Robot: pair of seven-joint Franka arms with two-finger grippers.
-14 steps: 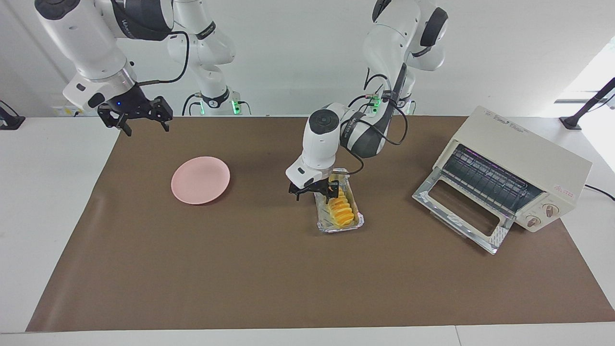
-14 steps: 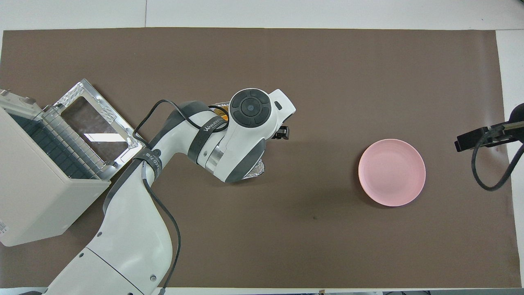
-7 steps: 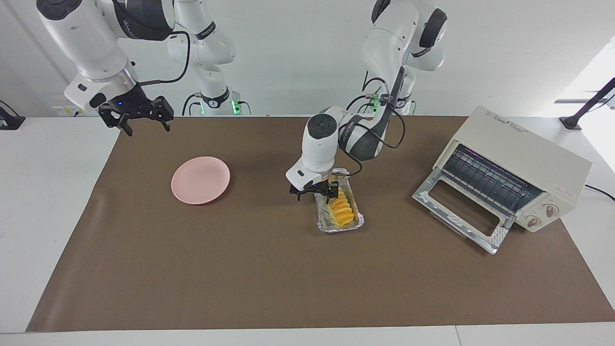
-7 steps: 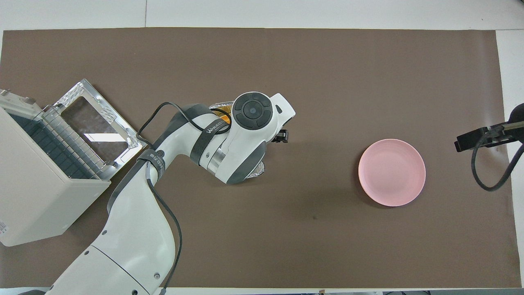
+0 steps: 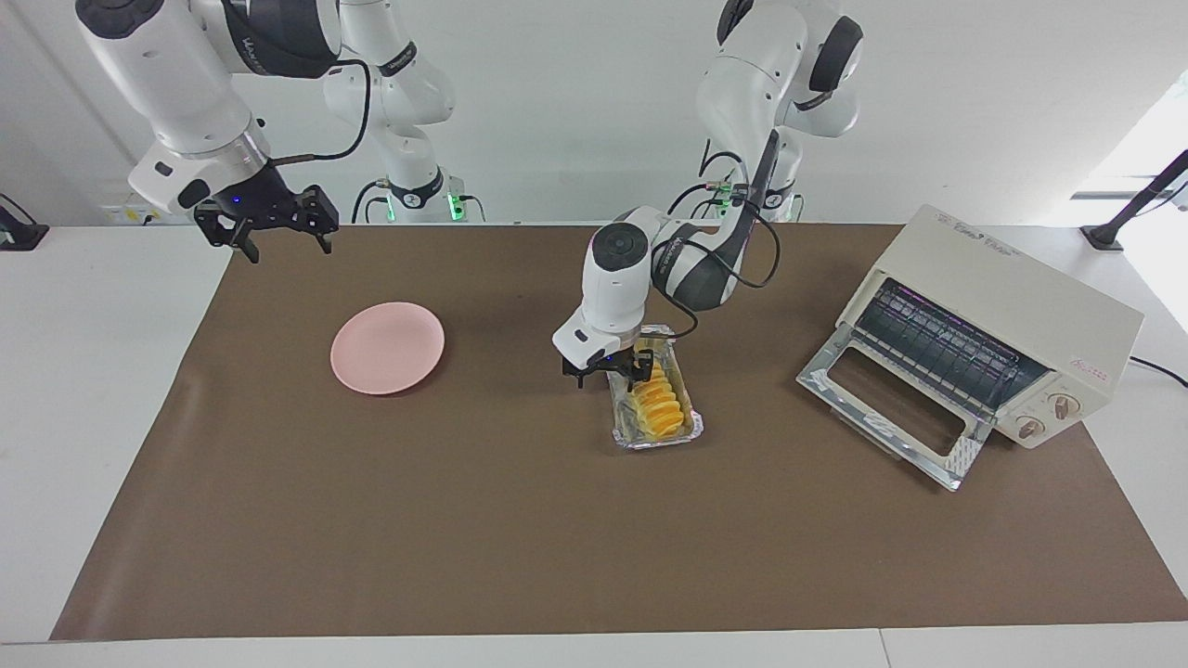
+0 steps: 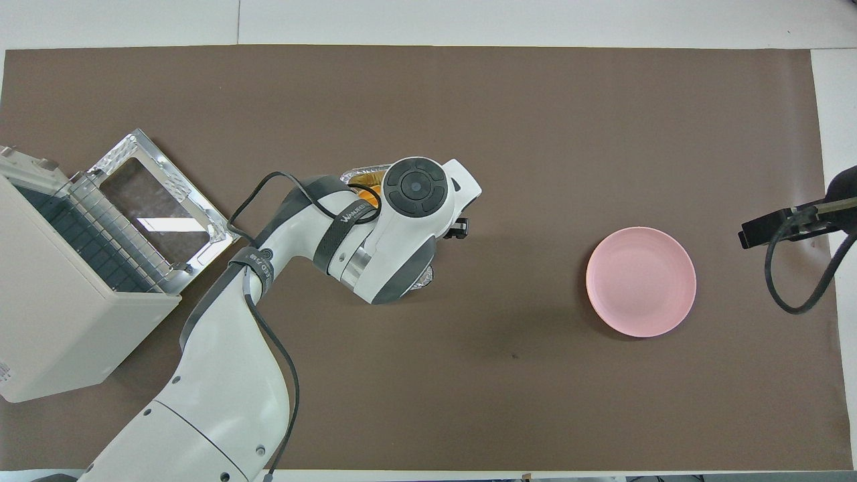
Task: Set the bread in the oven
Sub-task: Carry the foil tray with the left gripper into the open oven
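Observation:
The bread (image 5: 661,408), a ridged golden-yellow loaf, lies in a crinkled silver foil tray (image 5: 692,429) mid-table. My left gripper (image 5: 610,375) is low over the tray's end nearer the robots, fingers open astride the tray's side wall and the loaf's end, holding nothing. From overhead the left wrist covers most of the tray (image 6: 362,176); only a sliver of bread (image 6: 366,195) shows. The cream-white oven (image 5: 1007,297) stands at the left arm's end of the table, its glass door (image 5: 886,408) dropped open. My right gripper (image 5: 286,247) waits open, raised above the mat's end on the right arm's side.
A round pink plate (image 5: 387,347) lies on the brown mat toward the right arm's end, also in the overhead view (image 6: 641,281). The oven (image 6: 53,314) and its open door (image 6: 154,207) show from overhead. A black cable runs from the oven's side.
My left gripper has shifted slightly along the tray toward the robots and settled a little lower over the loaf's end. The right gripper has drifted slightly. The bread and tray have not moved.

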